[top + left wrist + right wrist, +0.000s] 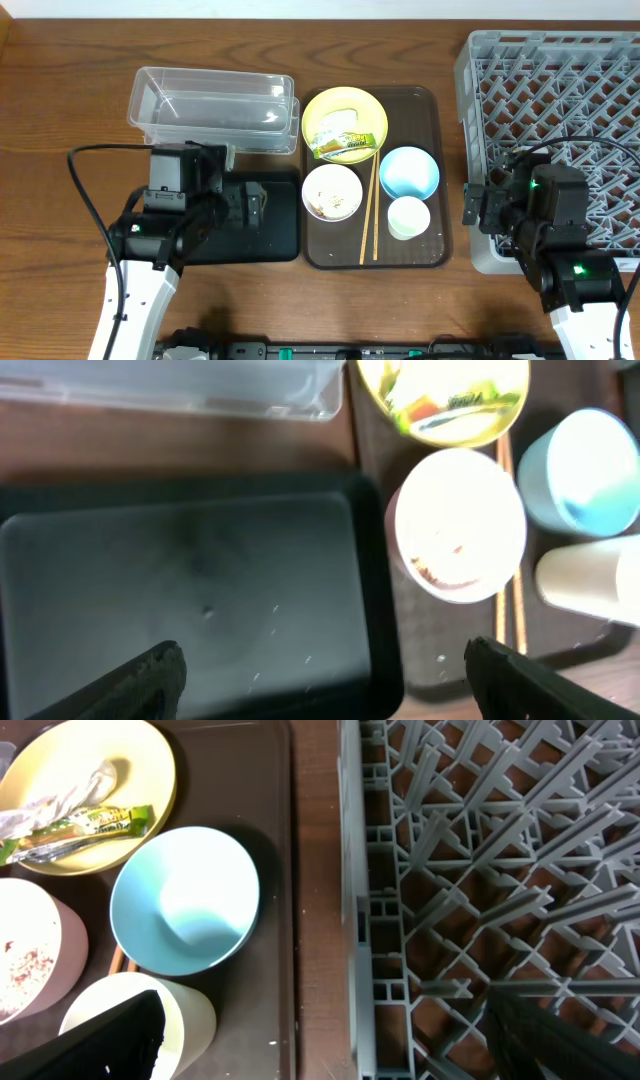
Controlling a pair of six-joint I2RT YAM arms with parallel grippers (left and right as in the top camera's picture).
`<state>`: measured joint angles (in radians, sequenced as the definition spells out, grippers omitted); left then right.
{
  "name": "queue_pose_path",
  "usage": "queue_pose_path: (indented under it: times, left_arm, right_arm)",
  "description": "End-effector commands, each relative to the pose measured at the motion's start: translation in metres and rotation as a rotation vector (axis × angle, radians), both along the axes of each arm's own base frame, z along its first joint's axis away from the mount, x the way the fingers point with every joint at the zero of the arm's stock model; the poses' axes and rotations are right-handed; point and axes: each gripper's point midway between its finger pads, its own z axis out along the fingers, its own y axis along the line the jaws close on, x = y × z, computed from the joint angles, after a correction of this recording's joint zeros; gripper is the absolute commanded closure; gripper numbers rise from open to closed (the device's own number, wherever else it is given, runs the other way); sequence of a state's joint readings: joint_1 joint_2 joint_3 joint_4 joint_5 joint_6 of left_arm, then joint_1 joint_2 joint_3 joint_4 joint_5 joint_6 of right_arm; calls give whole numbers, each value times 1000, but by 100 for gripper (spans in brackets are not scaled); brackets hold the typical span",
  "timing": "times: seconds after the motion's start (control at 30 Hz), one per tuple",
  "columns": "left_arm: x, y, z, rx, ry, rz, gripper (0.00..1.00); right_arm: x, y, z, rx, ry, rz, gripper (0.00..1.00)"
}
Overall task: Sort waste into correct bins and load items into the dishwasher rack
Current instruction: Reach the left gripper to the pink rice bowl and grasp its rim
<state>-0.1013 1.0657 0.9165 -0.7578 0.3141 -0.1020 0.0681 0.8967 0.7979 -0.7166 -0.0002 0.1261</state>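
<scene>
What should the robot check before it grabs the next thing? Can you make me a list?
1. Left gripper and right gripper open and empty: ok.
2. Wrapper lies on top of the plate, nothing covering it: ok.
3. Tub and black tray have room: ok.
4. Rack has room: ok.
5. White bowl ready to load: not ok, scraps inside.
6. Which bin takes the wrapper: cannot tell, no labels show.
</scene>
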Motion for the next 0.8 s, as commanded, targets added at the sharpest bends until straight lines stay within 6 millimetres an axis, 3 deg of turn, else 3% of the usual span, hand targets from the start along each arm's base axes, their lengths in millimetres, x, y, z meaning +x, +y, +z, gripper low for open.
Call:
queue_pose_path:
  times: [0.0, 0.23, 0.5, 0.63, 0.77]
  left_arm:
    - [17, -7, 16, -40, -32, 22, 10]
    - [50, -33, 23, 50, -69, -34, 13]
    - [66, -119, -6, 29, -63, -203, 14]
    - [63, -165, -28, 15, -56, -291, 13]
    - [54, -198, -51, 21, -36, -369, 17]
  right_arm:
    - [3, 2, 11, 11, -27, 2, 1]
    - [3, 2, 11, 11, -28, 2, 1]
    - [3, 2, 11, 11, -27, 2, 1]
    - [3, 2, 11, 11, -27, 2, 1]
    - [3, 2, 11, 11, -27, 2, 1]
